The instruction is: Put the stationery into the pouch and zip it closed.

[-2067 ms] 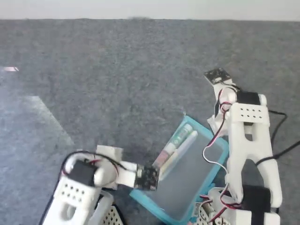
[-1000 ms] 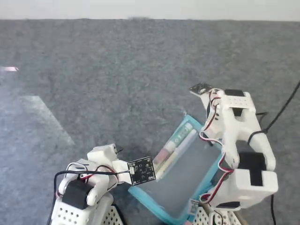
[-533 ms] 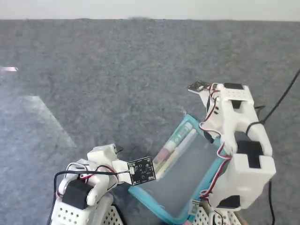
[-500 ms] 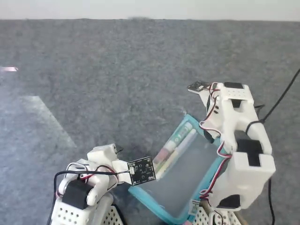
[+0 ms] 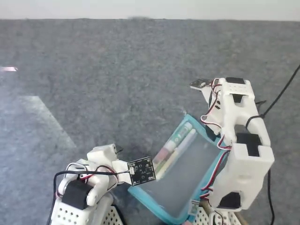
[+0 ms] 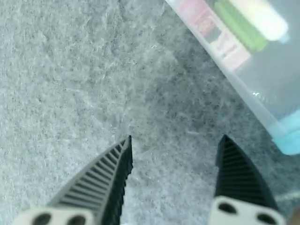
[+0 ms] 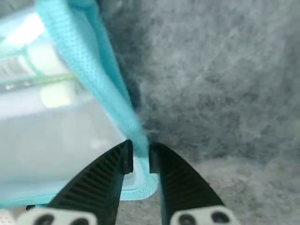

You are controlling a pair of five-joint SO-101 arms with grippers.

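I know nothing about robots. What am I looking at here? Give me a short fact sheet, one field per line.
surface: grey felt mat
pouch: blue-edged, clear-sided, lying flat between the two arms
pens: inside the pouch, along one long edge
left jaws: open, over bare mat beside the pouch
right jaws: shut on the pouch's blue edge
zip: cannot tell whether it is closed

right gripper (image 7: 138,152) | jaws pinching pouch (image 7: 86,58) teal edge; stationery (image 7: 56,95) inside | grey felt (image 7: 225,70) beneath
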